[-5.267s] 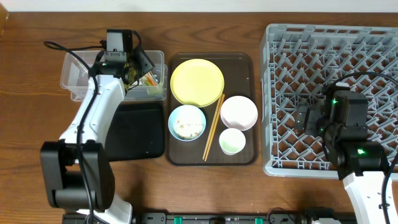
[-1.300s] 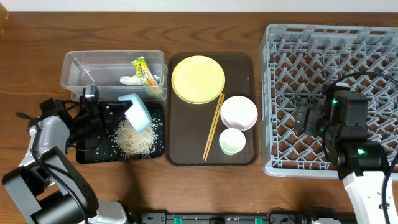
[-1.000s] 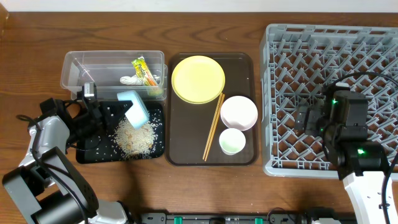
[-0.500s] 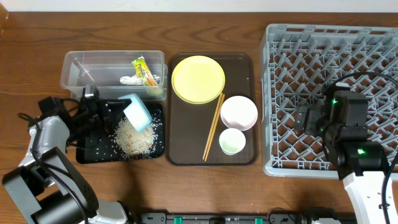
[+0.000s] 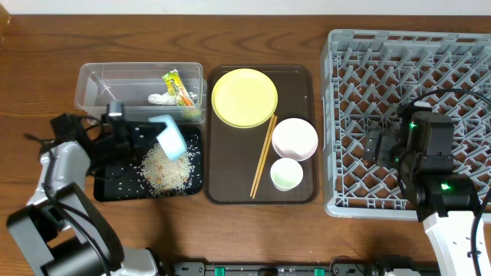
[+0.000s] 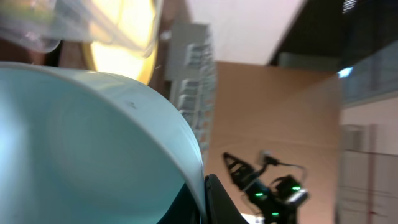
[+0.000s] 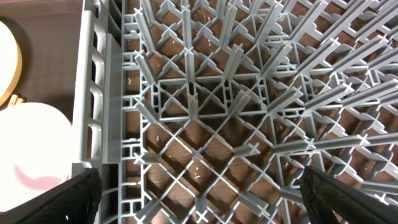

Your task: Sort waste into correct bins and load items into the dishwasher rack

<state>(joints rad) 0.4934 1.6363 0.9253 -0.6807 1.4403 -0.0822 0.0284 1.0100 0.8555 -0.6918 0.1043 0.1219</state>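
Left pincer (image 5: pixel 153 129) grips the light blue bowl (image 5: pixel 169 138), tipped on edge over the black tray (image 5: pixel 115 190) at 9 o'clock on the tabletop (image 5: pixel 38 46), evidently to dump rice scraps (image 5: pixel 165 170) there. Right pincer (image 5: pixel 374 146) hangs spread open over the dishwasher rack (image 5: pixel 460 54) at 3 o'clock.

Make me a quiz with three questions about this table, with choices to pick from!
1. Where is the pile of rice?
A) on the floor
B) on the black tray
C) on a chair

2. What colour is the plate?
A) yellow
B) red
C) purple

3. How is the blue bowl?
A) broken in pieces
B) stacked under other bowls
C) tipped up, held by the left gripper

Answers:
1 B, the rice lies heaped on the black tray.
2 A, the plate is plain yellow.
3 C, the left gripper grips the blue bowl tilted above the black tray.
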